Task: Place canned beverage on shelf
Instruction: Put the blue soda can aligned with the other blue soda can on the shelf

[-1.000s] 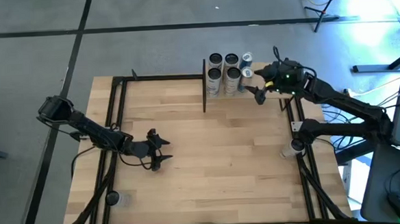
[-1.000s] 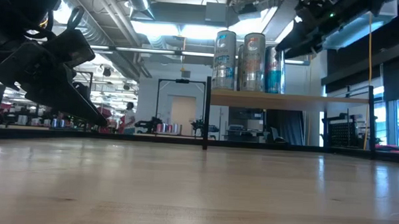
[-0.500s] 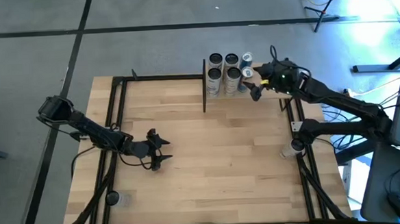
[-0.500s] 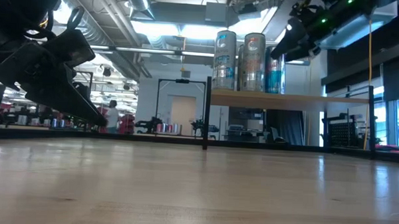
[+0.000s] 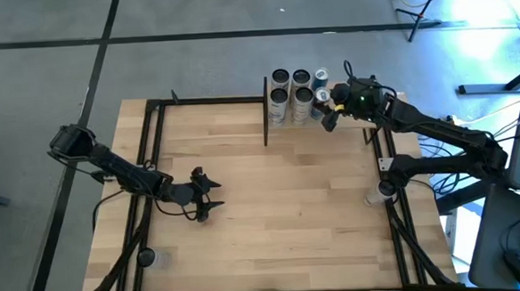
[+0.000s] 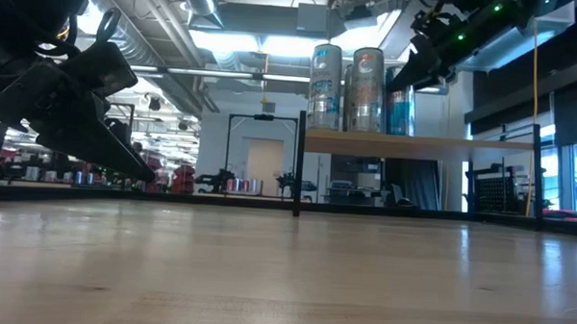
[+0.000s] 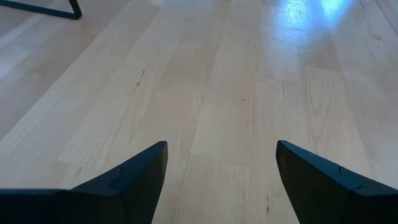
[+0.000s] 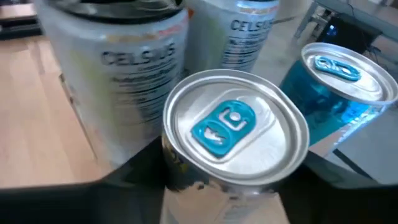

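Note:
Several cans stand upright in two rows on the raised shelf at the table's far right. My right gripper reaches into the row's right end and is shut on a can with a silver lid and blue tab. Beside that can stand two white cans and a blue can. In the low view my right gripper hides part of the blue can. My left gripper hovers open over the bare tabletop at the left, nothing between its fingers. My right gripper has one dark finger on each side of the can's upper wall, just under the lid's rim. The fingers come slanting down from the table's right side. The can stands upright among the other cans; its foot is hidden.
A black post marks the shelf's left end, with more black frame rails along the table's left and right sides. The wooden tabletop between the arms carries nothing.
My right gripper has moved a little toward the table's left, in among the cans, tipping slightly down. Its fingers have drawn together around the silver-lidded can. The cans have stayed in place.

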